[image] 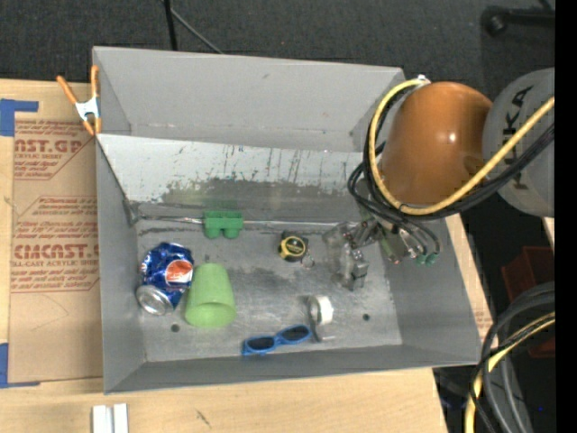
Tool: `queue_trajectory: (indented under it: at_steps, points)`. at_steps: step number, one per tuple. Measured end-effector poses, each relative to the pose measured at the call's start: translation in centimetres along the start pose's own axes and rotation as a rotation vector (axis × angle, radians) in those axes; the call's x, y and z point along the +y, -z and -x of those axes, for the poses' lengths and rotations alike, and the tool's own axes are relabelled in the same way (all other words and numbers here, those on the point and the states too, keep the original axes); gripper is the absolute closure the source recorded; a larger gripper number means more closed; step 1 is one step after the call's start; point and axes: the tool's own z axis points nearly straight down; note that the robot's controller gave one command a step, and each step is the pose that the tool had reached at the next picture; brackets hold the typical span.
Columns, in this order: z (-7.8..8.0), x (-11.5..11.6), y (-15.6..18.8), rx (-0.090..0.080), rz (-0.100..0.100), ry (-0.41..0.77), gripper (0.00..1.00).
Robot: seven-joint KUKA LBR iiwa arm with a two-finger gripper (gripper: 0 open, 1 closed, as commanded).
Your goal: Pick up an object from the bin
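Note:
My gripper [353,271] reaches down at the right side of the bin floor, below the orange cover; nothing shows between its fingers. A small yellow and black tape measure [292,247] lies just left of it. A small silver roll of tape [320,311] rests in front of the gripper, toward the near wall. Blue sunglasses [277,340] lie along the near edge of the floor.
A green block [223,225] sits by the back of the floor. At the left lie a crushed blue Pepsi can [166,277] and a light green cup [210,296] on its side. The arm and cables hang over the bin's right wall.

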Motion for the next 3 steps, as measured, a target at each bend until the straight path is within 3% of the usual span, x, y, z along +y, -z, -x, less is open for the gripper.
queue_trajectory:
  at_steps: [1, 2, 3]
  points:
    - [-0.7, 0.8, -1.7, -0.004, -0.001, 0.156, 1.0]
    - [-0.6, 4.1, 4.0, -0.009, -0.003, 0.379, 1.0]
    - [-0.7, 1.6, -1.9, -0.001, 0.001, 0.391, 1.0]
